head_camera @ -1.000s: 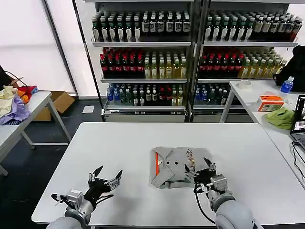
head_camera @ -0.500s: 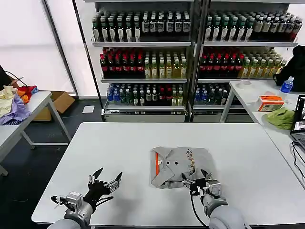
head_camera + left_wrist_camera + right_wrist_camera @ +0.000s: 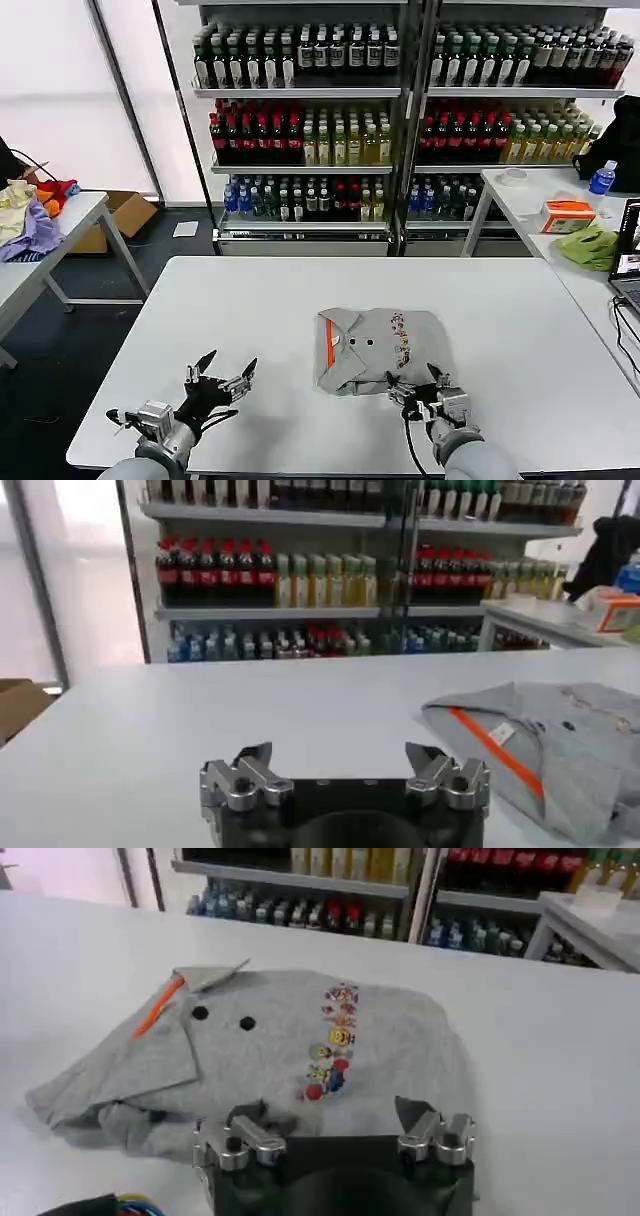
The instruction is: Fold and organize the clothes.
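This looks like a lab or test room dressed up as a shop. Across the upper part of the head view stand metal shelf racks (image 3: pixel 400 120) packed with tidy rows of bottled drinks (image 3: pixel 300 140), as in a store aisle. Plain white work tables fill the floor: the main table (image 3: pixel 250 320) in the middle, another table (image 3: pixel 530 195) at the right edge, a third (image 3: pixel 60 235) at the left. A cardboard box (image 3: pixel 125 215) sits on the dark floor.
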